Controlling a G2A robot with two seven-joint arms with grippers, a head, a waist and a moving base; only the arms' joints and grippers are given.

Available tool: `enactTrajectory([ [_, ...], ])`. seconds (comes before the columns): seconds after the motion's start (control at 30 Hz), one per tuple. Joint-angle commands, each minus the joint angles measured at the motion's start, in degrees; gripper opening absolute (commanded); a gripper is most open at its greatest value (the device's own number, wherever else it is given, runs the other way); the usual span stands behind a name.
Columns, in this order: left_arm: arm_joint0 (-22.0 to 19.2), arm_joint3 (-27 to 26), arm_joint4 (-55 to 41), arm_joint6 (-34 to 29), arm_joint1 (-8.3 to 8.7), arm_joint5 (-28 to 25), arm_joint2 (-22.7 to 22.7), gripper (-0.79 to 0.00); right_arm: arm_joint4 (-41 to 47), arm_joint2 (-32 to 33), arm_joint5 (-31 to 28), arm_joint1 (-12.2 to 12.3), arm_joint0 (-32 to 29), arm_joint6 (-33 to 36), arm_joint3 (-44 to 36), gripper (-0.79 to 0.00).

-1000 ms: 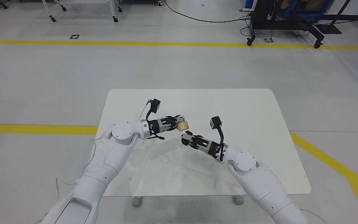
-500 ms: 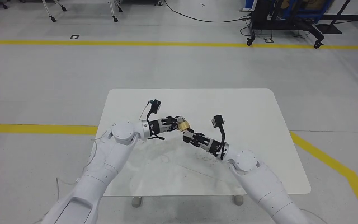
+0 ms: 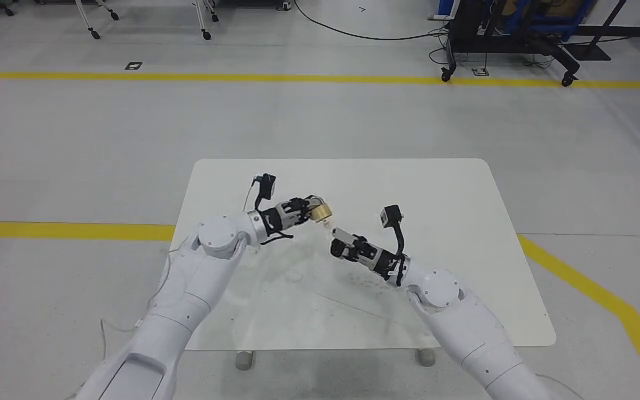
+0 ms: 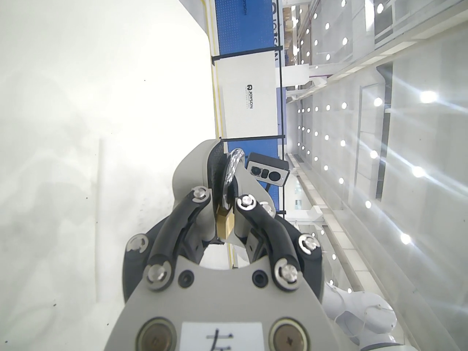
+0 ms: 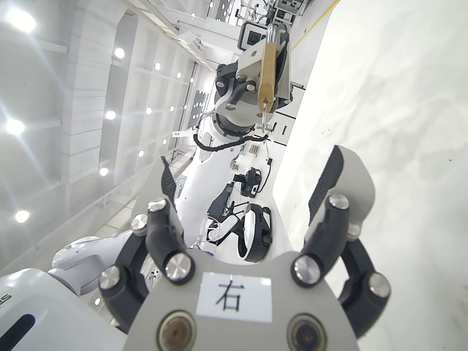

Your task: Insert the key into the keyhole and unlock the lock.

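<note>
Above a white table [image 3: 450, 200] on a yellow-lined floor [image 3: 300, 120], a brass padlock [image 5: 267, 71], its key [image 5: 264, 122] barely discernible, is being pinched by the jaws of the left gripper [image 3: 315, 209]; those of the right gripper [image 5: 252, 168] are being held spread.

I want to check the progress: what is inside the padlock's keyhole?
The left gripper holds the padlock; a silver key sticks out of its keyhole end. The key's blade is covered by the brass body, so its depth cannot be seen.
</note>
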Motion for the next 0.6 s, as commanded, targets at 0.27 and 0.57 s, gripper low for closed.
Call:
enactTrajectory([
  [0.27, -2.2, 4.8, -9.8, -5.8, -0.92, 15.8, 0.0, -0.785, 3.6, 4.8, -10.8, 1.0, -5.4, 1.5, -10.1, 0.0],
  [0.57, -3.9, 8.7, -15.4, -13.0, -1.5, 22.7, 0.3, -0.785, -4.7, 0.5, -14.3, -0.8, -0.2, -5.2, -5.9, 0.0],
])
